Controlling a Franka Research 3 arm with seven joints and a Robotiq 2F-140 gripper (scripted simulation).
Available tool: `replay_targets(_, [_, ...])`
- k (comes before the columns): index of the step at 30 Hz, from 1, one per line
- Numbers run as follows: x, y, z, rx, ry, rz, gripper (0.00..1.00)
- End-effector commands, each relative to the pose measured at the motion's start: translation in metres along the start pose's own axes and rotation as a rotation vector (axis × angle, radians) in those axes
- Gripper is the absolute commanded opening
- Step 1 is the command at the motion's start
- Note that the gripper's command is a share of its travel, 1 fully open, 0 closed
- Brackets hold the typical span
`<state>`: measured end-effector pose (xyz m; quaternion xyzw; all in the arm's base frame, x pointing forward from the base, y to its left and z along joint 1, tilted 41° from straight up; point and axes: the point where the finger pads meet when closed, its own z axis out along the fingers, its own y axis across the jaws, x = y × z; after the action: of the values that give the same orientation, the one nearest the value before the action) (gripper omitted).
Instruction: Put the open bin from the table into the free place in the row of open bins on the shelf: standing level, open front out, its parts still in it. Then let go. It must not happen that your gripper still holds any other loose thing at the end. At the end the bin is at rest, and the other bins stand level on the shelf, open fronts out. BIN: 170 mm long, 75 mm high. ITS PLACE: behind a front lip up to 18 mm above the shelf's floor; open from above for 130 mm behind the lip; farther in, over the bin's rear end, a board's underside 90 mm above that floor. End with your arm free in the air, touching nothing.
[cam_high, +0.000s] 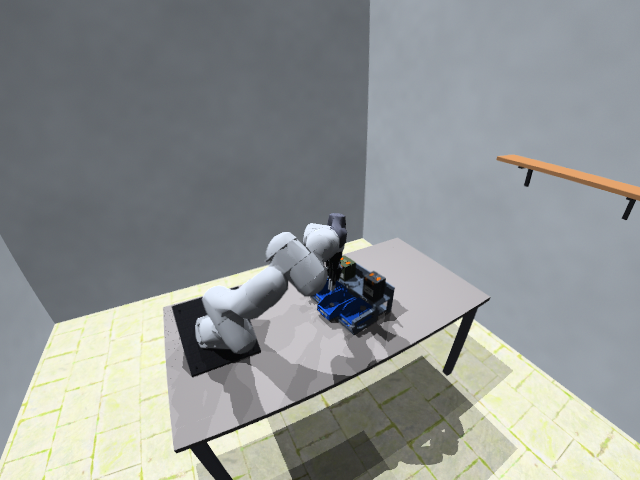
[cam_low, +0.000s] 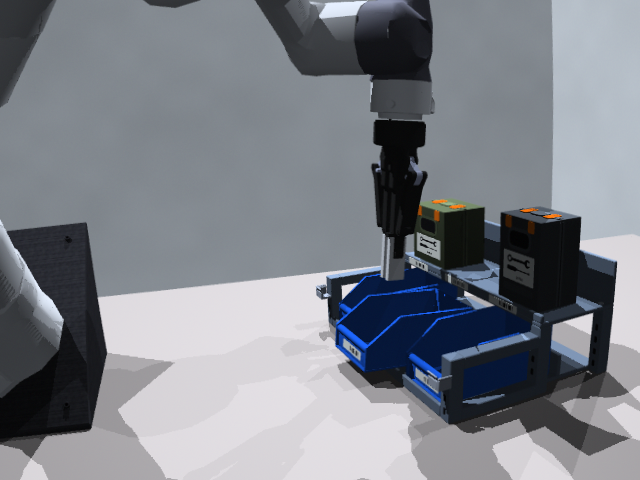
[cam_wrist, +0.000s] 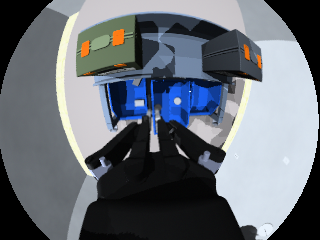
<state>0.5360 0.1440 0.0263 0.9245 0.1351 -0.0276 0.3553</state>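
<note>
A green case (cam_wrist: 107, 50) and a dark case (cam_wrist: 232, 55) stand beyond blue bins (cam_wrist: 170, 92).

The open bin (cam_high: 329, 311) (cam_low: 390, 343) (cam_wrist: 170, 111) was below me, blue, with sloping sides and a pale, dark-marked label on its low front. I saw it upright between its two neighbours in the shelf's row, open front facing out, its nose jutting farther forward than theirs and standing above the table. A pale round part showed inside. I could not tell whether its floor was quite level.
</note>
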Motion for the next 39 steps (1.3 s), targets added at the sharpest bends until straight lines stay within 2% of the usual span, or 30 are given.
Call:
replay_targets(1, [-0.002, 0.001, -0.008, -0.002, -0.005, -0.008, 0.06])
replay_targets(23, [-0.005, 0.001, -0.037, -0.002, -0.005, -0.008, 0.06])
replay_targets(39, [-0.005, 0.001, -0.045, -0.002, -0.005, -0.008, 0.06])
